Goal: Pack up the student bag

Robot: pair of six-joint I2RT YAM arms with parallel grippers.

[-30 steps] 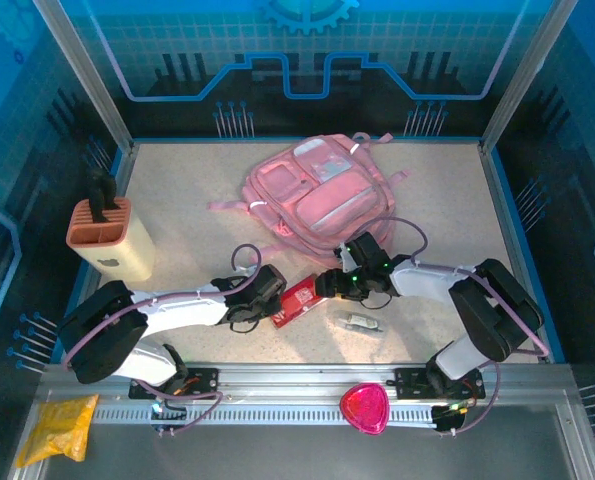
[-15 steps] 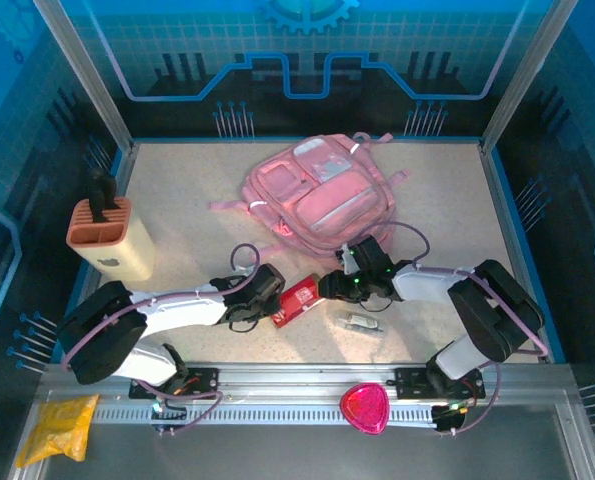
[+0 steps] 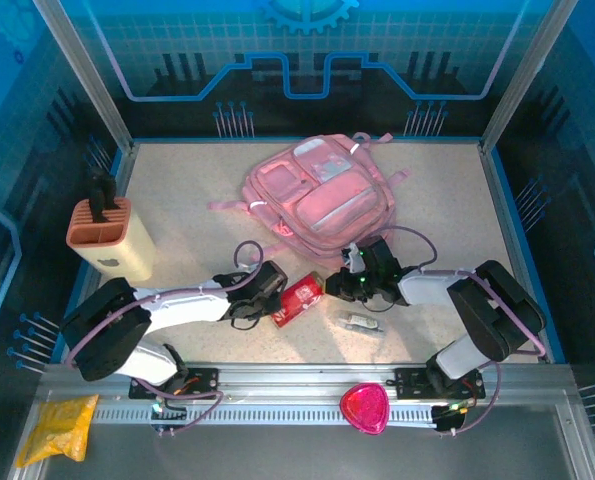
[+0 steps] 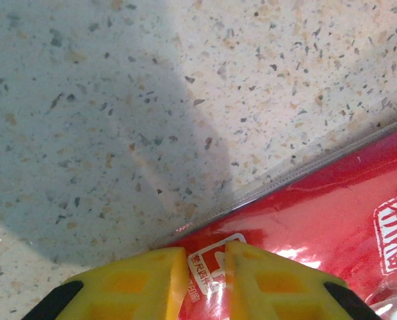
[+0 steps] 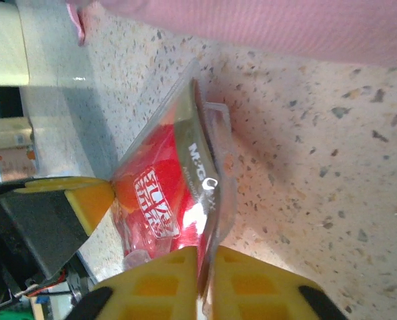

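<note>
The packing is looking barely begun: the big, soft pink fabric backpack point(image 3: 317, 195) is lying flat at the back-middle of the speckled, stone-like surface point(image 3: 177, 200), and I cannot tell whether it is unzipped. Just in front of it, a glossy red plastic packet point(image 3: 300, 298) is being pinched at one end. The left jaws are part open over its printed corner and the right jaws are pressing together on its clear, crinkly sealed edge. Everything, I judge, is waiting to go in.

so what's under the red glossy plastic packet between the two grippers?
Around the red glossy plastic packet, the speckled beige tabletop shows right up to its clear sealed edge. The right gripper pinches one end, and the left gripper is part open at the opposite end. The patch directly beneath is covered.
</note>
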